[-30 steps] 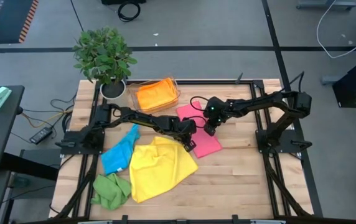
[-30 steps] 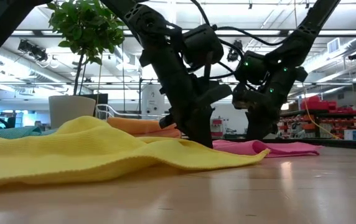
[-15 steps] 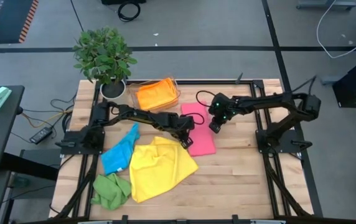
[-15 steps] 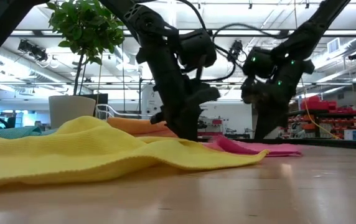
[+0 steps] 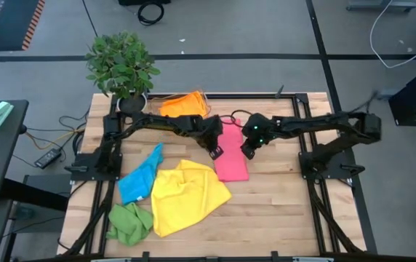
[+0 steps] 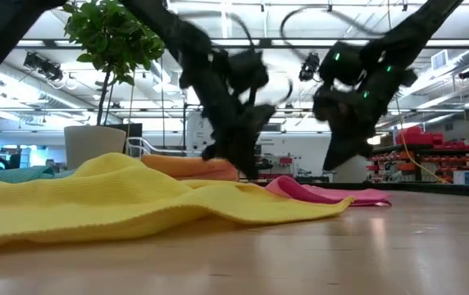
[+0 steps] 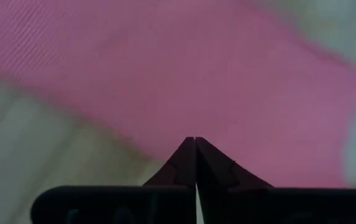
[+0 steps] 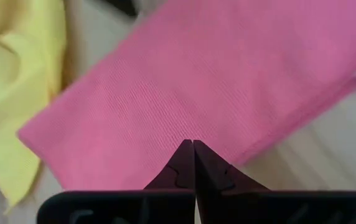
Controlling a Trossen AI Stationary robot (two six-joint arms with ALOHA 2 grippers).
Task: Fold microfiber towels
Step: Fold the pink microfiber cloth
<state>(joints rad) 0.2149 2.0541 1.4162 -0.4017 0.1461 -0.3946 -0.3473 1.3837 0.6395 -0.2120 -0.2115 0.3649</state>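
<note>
Pink towel (image 5: pixel 231 155) lies as a narrow folded strip at the counter (image 5: pixel 281 218) centre, long axis running from the far edge toward the near edge, its near end just beside the yellow towel (image 5: pixel 186 195). Left claw (image 5: pixel 214 151) sits at the strip's left edge, right claw (image 5: pixel 246 151) at its right edge, both low over it. Wrist views show what the overhead can't: both claws have fingers pressed fully together with nothing between them, pink cloth filling the view ahead of each; the right wrist view also catches yellow towel next to the pink. Low view shows the pink towel flat on the counter with a raised fold on the side nearest the yellow, arms blurred above it. Orange towel (image 5: pixel 182 104) sits in the tray near the plant (image 5: pixel 121 62) at the far left corner; blue towel (image 5: pixel 139 180) and green towel (image 5: pixel 129 222) lie toward the left edge. Versus a second ago: pink towel was wider and skewed, now narrower and squared up; left claw has shifted slightly toward the far edge, right claw has risen.
</note>
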